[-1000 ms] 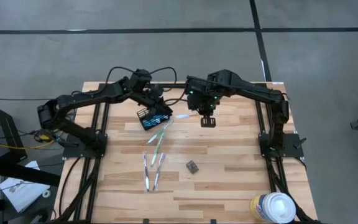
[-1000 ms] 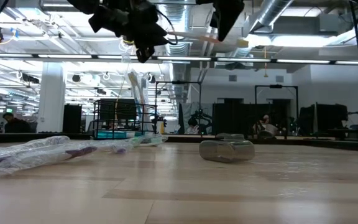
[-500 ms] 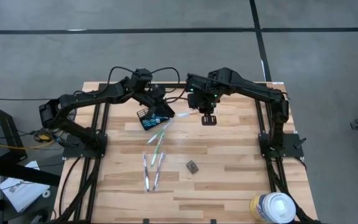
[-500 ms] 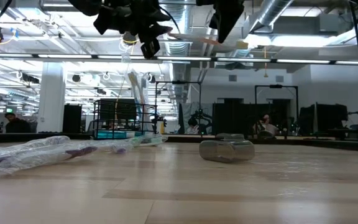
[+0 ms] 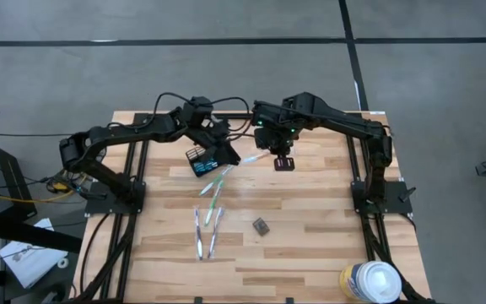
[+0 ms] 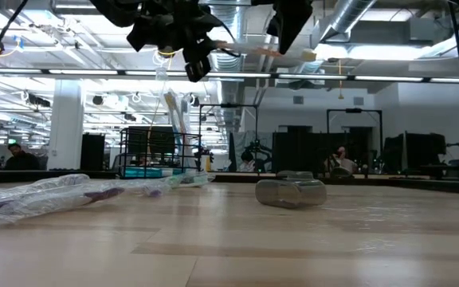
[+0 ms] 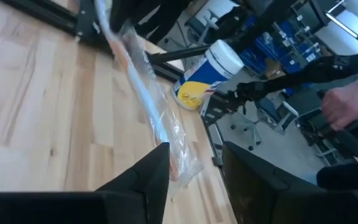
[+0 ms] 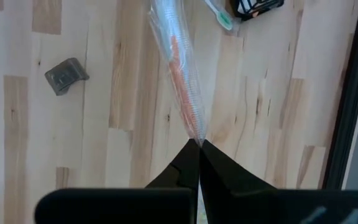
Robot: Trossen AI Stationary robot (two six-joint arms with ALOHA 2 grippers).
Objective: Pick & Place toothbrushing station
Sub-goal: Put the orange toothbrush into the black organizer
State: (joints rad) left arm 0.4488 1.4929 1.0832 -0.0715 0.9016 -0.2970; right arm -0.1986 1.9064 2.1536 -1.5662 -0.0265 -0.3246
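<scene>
1. The black wire-mesh caddy (image 5: 207,160) rests on the desk (image 5: 310,245) near its far edge, left of centre.
2. A wrapped toothbrush (image 8: 182,93) hangs above the desk, pinched at one end by the right end effector (image 8: 197,144), whose fingers are closed on the wrapper.
3. The left end effector (image 7: 194,171) hovers beside the caddy, its fingers parted around the other end of the same wrapped toothbrush without visibly clamping it.
4. Further wrapped toothbrushes (image 5: 207,221) lie nearer the desk's front.
5. A small grey block (image 5: 261,225) lies just to their right.
6. A white canister (image 5: 369,282) stands at the front right corner.
</scene>
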